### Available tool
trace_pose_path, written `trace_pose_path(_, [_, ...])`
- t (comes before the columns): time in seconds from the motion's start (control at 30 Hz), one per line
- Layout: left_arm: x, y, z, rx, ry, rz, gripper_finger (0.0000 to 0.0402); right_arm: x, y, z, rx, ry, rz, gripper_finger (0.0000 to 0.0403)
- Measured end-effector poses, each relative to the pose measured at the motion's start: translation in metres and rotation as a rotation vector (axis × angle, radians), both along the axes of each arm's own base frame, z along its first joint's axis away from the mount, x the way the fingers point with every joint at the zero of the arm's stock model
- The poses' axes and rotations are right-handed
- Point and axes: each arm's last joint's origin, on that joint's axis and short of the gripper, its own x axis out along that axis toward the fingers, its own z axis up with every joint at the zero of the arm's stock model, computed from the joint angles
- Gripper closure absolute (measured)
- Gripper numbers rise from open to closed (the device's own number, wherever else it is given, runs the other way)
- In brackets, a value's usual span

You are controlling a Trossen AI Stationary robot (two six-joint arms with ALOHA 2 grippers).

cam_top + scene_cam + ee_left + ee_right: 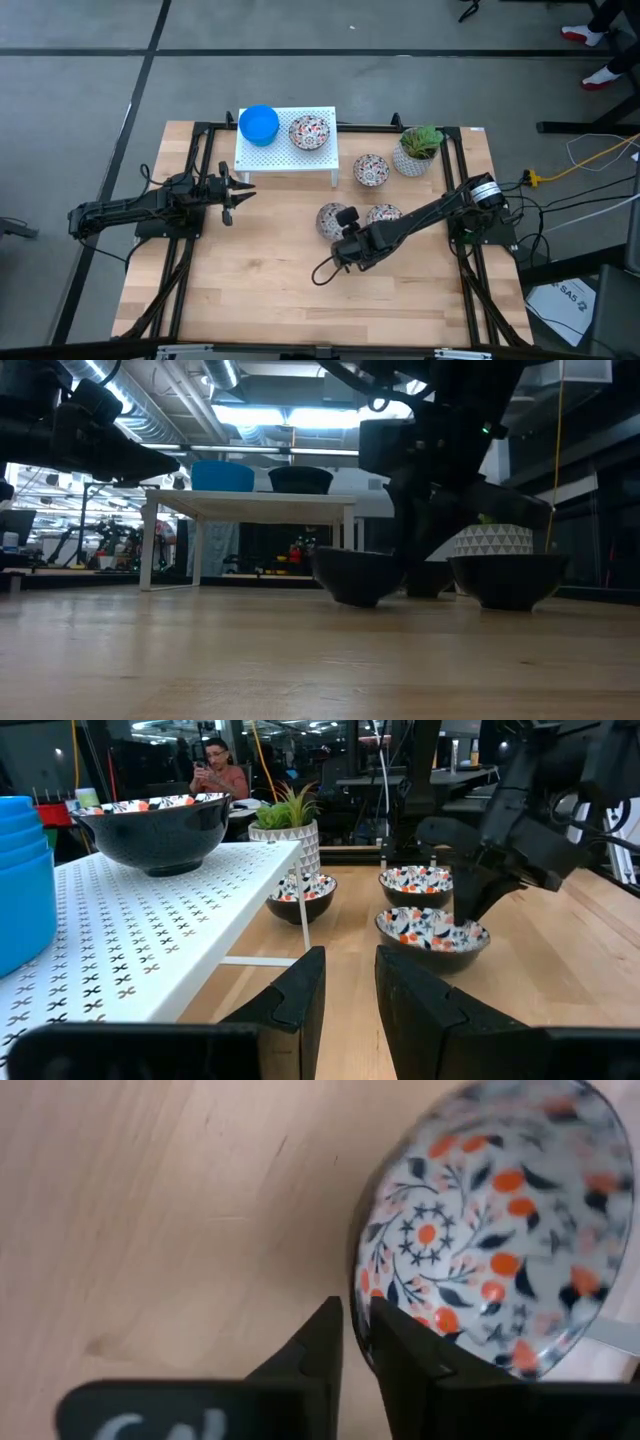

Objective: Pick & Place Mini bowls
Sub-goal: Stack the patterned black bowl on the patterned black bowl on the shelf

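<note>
Wooden counter [260, 290] carries three floral bowls, and the right tool [347, 238], fingers nearly shut and gripping nothing, hovers at the rim of the nearest floral bowl [333, 218]; it should probably spread, straddle that rim squarely, then pinch, while the left tool [232, 192] waits nearly closed, empty, beside the white rack [285, 152].

Bare table front [260, 290]; bowls [370, 170], pot [412, 158], white stand [288, 152] crowding the rear.
</note>
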Motion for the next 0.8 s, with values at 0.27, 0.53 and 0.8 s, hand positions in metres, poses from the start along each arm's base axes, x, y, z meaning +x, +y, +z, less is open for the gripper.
trace_pose_path(0.27, [0.0, 0.0, 0.0, 0.0, 0.0, 0.0, 0.0315, 0.002, 0.0, 0.001, 0.002, -0.022, -0.002, 0.0308])
trace_pose_path(0.53, [0.0, 0.0, 0.0, 0.001, 0.0, 0.0, 0.0315, 0.007, -0.002, 0.002, 0.017, -0.066, -0.012, 0.0281])
trace_pose_path(0.8, [0.0, 0.0, 0.0, 0.001, 0.0, 0.0, 0.0315, 0.009, -0.009, 0.002, 0.023, -0.075, -0.038, 0.0298])
